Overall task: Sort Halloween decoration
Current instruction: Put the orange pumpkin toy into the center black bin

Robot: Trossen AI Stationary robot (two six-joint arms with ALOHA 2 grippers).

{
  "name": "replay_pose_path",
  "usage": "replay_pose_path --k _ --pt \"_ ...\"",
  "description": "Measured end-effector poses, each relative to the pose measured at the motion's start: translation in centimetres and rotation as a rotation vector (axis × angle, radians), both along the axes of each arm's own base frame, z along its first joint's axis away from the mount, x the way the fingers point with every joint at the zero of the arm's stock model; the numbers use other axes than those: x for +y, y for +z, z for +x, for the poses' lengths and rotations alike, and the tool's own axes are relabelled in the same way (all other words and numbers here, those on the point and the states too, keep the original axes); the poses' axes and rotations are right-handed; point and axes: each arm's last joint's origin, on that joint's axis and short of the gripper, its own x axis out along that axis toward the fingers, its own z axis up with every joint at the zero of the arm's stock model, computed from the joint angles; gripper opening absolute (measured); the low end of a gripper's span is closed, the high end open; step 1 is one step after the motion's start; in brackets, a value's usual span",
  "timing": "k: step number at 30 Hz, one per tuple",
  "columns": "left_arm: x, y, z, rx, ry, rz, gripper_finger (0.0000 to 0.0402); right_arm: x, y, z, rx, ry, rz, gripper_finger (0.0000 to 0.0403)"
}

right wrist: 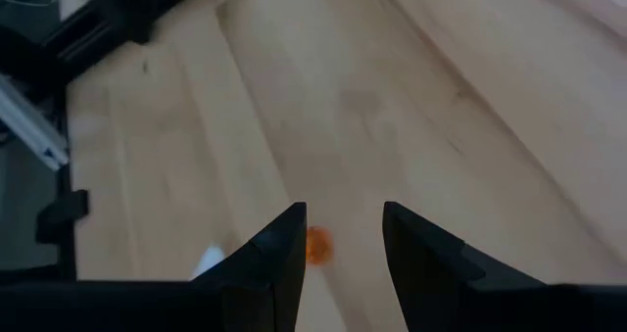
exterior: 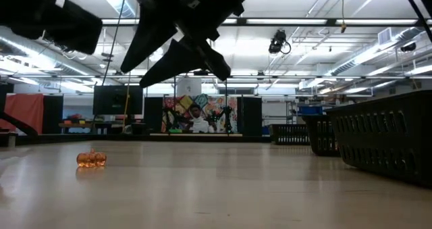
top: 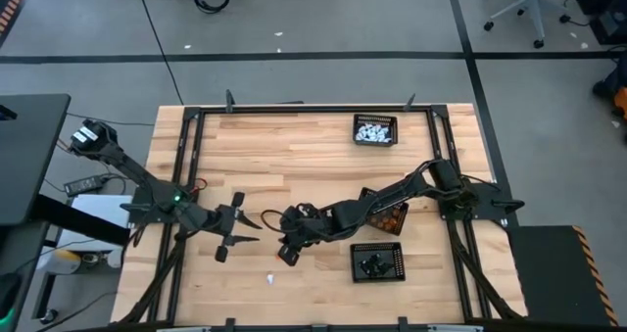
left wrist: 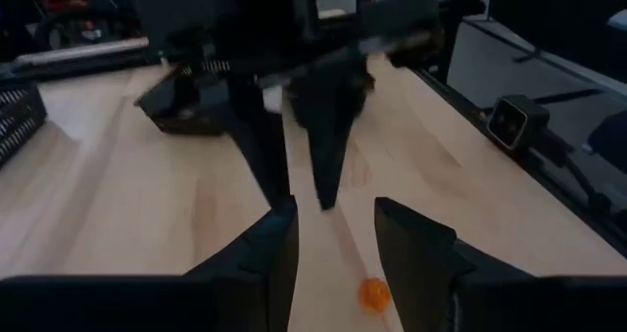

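Holding white figures (top: pixel 373 131), orange figures (top: pixel 391 217) and black figures (top: pixel 373 264), three mesh trays (top: pixel 376 141) flank one loose orange pumpkin (exterior: pixel 91 159) on the table (top: pixel 294 156) between left gripper (top: pixel 248 229) and right gripper (top: pixel 270 221), both released.
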Motion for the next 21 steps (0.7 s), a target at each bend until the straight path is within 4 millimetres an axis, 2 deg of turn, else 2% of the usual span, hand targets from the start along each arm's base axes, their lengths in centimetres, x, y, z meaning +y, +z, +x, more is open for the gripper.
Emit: replay_pose_path --k 5,21 --pt "-0.01 -0.77 -0.37 0.016 -0.004 -0.013 0.0143 0.10 0.02 -0.01 0.004 0.013 0.023 0.0142" --pt "-0.20 -0.12 -0.25 -0.028 0.001 -0.096 0.0143 0.17 0.17 0.15 -0.010 0.064 0.035 0.0142"
